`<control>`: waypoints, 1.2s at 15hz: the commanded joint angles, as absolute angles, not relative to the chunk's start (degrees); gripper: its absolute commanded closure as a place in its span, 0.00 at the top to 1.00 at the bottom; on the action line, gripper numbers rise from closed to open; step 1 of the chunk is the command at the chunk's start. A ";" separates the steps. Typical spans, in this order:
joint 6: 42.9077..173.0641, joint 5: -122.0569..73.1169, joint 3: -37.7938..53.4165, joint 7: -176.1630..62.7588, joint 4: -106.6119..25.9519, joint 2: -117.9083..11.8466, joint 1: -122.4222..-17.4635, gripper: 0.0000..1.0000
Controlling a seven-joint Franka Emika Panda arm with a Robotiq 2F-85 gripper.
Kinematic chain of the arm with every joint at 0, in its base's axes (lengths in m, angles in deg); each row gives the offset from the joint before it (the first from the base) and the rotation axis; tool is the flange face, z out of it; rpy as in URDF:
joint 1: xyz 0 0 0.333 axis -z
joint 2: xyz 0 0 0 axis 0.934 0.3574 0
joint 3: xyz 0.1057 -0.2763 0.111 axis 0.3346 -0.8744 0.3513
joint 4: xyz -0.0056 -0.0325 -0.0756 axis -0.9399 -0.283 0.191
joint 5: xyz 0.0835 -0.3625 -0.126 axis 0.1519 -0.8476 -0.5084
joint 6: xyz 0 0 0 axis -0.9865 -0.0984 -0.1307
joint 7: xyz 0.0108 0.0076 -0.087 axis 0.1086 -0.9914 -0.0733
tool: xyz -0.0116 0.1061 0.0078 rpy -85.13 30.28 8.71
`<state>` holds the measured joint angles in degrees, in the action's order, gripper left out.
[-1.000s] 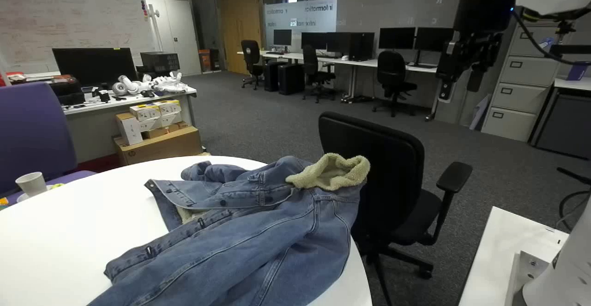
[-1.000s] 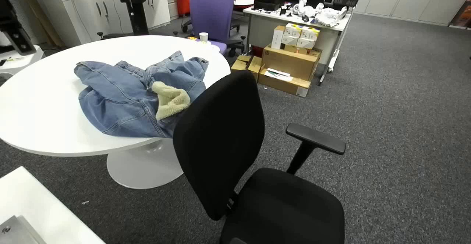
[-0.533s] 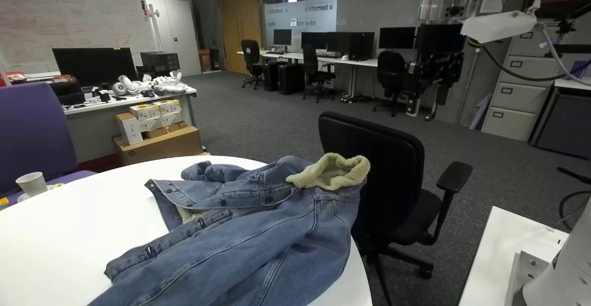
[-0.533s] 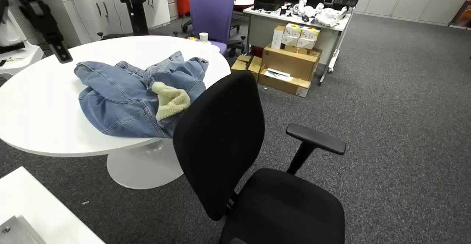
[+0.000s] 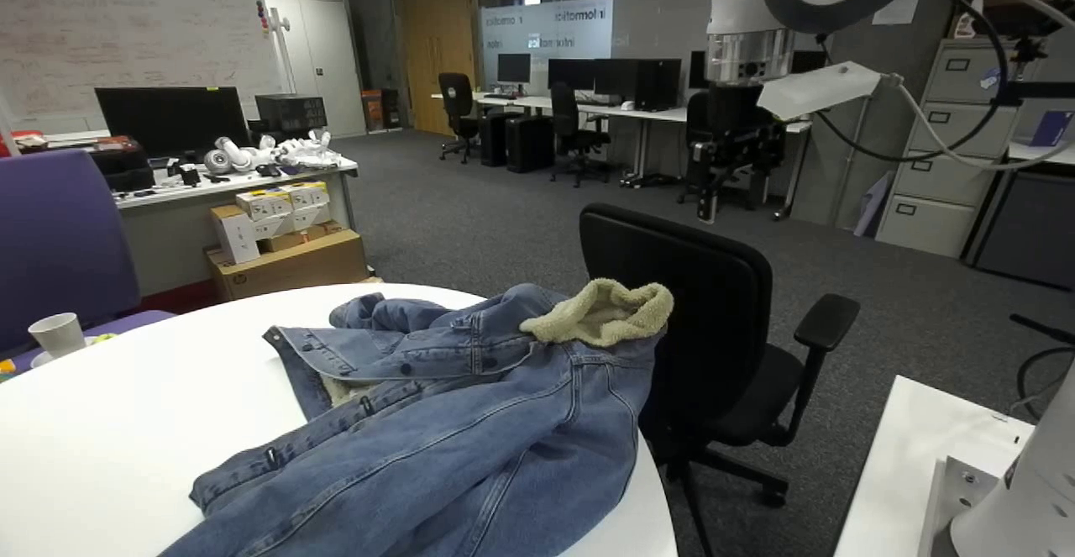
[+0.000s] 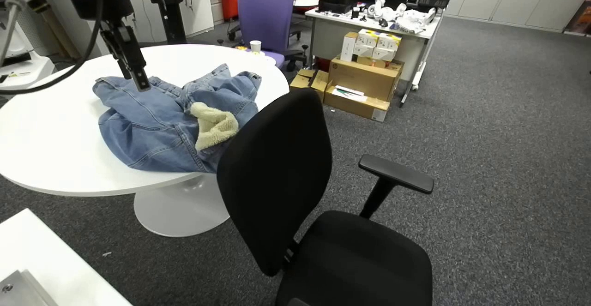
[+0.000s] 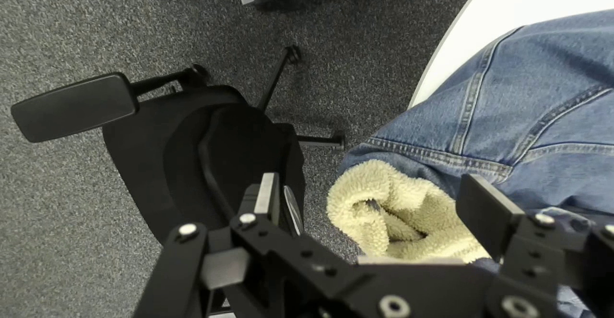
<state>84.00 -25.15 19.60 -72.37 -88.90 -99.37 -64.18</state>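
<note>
A blue denim jacket (image 5: 470,423) with a cream fleece collar (image 5: 605,313) lies crumpled on the white round table (image 5: 126,431). In the wrist view, the collar (image 7: 357,183) bunches up between the spread fingers, well below them, and the denim (image 7: 532,116) stretches off to the right. My gripper (image 7: 375,200) stands wide open with nothing held. Both exterior views show the gripper (image 5: 733,196) hanging in the air, pointing down, apart from the jacket. In an exterior view the gripper (image 6: 134,77) overlaps the jacket (image 6: 147,121) in the picture; its exact height cannot be told.
A black office chair (image 6: 277,181) stands against the table edge beside the collar, its armrest (image 7: 76,107) reaching out. A purple chair (image 6: 265,15) with a white cup (image 6: 255,46) is across the table. The robot's white stand (image 5: 932,431) is near. Cables (image 5: 932,154) loop from the arm.
The arm has swung in over the table area, leftward in an exterior view and rightward in the opposite picture, with the gripper lower. Jacket and chairs have not moved; the gripper has stayed open.
</note>
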 commanded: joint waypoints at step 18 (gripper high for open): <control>92.17 -26.42 18.73 -91.70 -73.51 -71.27 -65.44 1.00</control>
<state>92.20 -24.81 18.63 -86.67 -80.66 -80.68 -64.62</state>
